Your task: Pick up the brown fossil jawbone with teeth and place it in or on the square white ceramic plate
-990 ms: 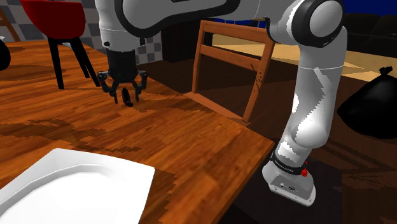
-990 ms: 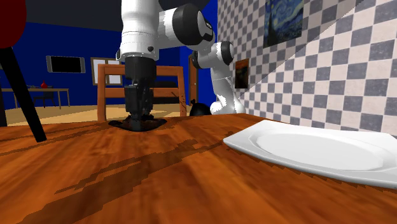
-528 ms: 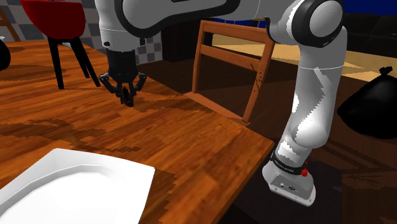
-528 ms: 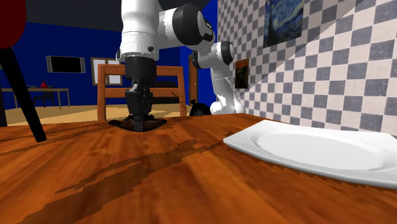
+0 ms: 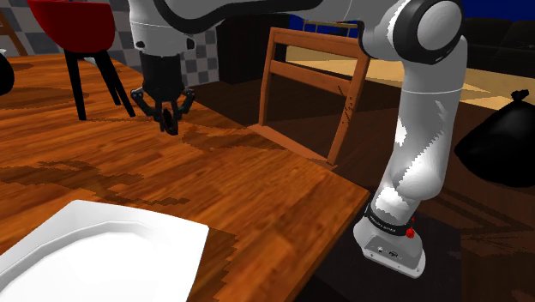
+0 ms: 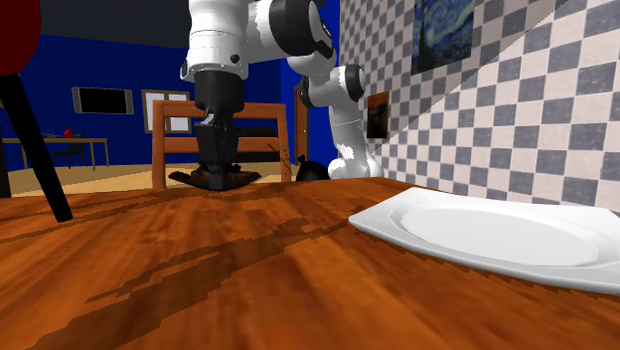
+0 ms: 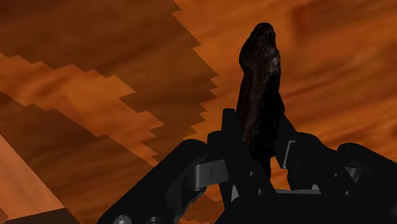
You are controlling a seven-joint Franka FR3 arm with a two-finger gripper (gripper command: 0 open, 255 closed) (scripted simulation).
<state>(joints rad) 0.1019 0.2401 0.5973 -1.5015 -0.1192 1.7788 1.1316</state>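
The dark brown fossil jawbone (image 7: pixel 257 89) stands clasped between my black fingers, one end poking out past them over the wooden table (image 7: pixel 95 95). My gripper (image 7: pixel 257 149) is shut on it. In the shoulder view the gripper (image 5: pixel 169 122) hangs a little above the table (image 5: pixel 257 180), far behind the square white plate (image 5: pixel 94 249) at the lower left. From the second exterior view the gripper (image 6: pixel 221 171) holds the jawbone (image 6: pixel 215 180) just off the tabletop, well to the left of the plate (image 6: pixel 497 234).
A wooden chair (image 5: pixel 309 81) stands by the table's far edge, close to the gripper. A red chair (image 5: pixel 77 26) with black legs is at the back left. A black bag (image 5: pixel 501 146) lies on the floor. A checkered wall (image 6: pixel 497 99) rises behind the plate.
The fingers, open around the jawbone a second ago, have shut on it. The hand has since risen, lifting the jawbone off the table.
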